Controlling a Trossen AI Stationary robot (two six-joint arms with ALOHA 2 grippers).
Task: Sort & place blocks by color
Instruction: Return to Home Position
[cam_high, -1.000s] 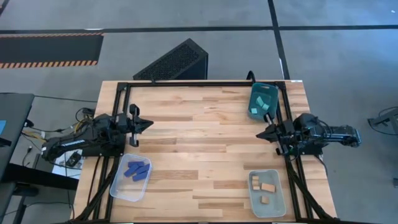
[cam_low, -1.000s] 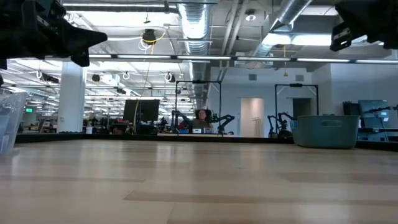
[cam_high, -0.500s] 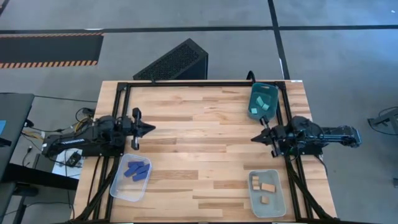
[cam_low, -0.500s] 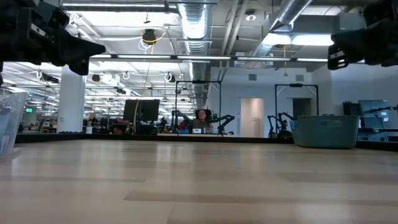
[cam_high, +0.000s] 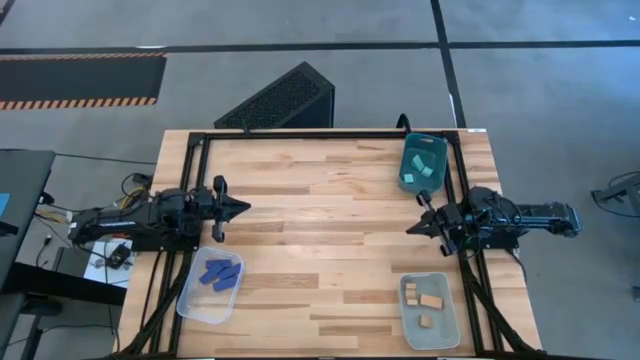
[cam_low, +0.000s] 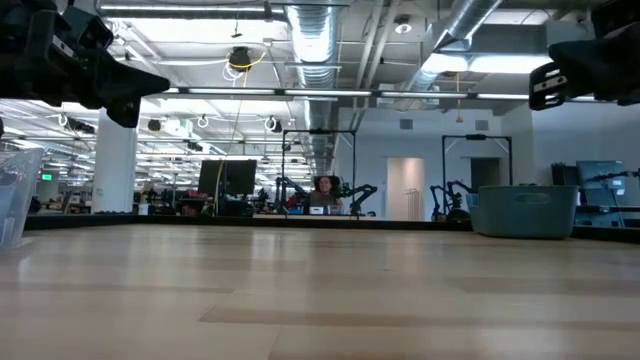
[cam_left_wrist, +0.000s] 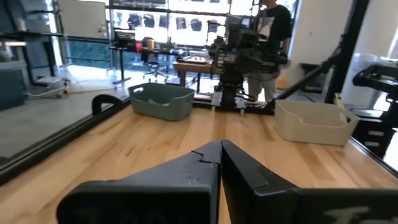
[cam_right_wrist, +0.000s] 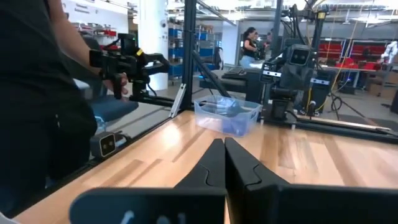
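- Left gripper (cam_high: 240, 207) hovers just inside the worktop's (cam_high: 320, 250) left edge, fingers pinched together, nothing held.
- Right gripper (cam_high: 412, 228) hangs by the right edge, closed and empty too.
- Blue blocks (cam_high: 220, 274) lie in the clear bin (cam_high: 190, 300) at the near left corner.
- Teal cubes (cam_high: 420, 172) are in the teal bin (cam_high: 408, 150), far right corner.
- Tan pieces (cam_high: 430, 302) are in the gray bin (cam_high: 405, 300), near right corner.
- Bare wood runs wide between the two grippers.
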